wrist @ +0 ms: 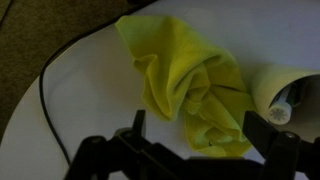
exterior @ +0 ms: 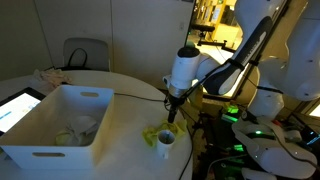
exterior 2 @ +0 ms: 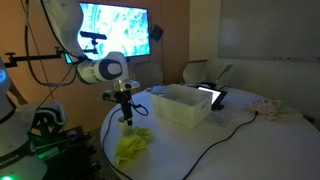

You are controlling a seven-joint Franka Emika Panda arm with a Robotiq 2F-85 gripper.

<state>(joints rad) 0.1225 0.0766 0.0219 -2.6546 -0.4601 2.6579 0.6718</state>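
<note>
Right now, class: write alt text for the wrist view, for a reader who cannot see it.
A crumpled yellow cloth lies on a white table, under the open gripper. A white cup sits at the picture's right edge, and a black cable curves at the left.

soft yellow cloth (wrist: 190,85): crumpled fabric, matt
small white cup (wrist: 283,88): smooth, a bit shiny
round white table (wrist: 70,120): smooth, matt top
big white box (exterior: 60,130): smooth plastic
</note>
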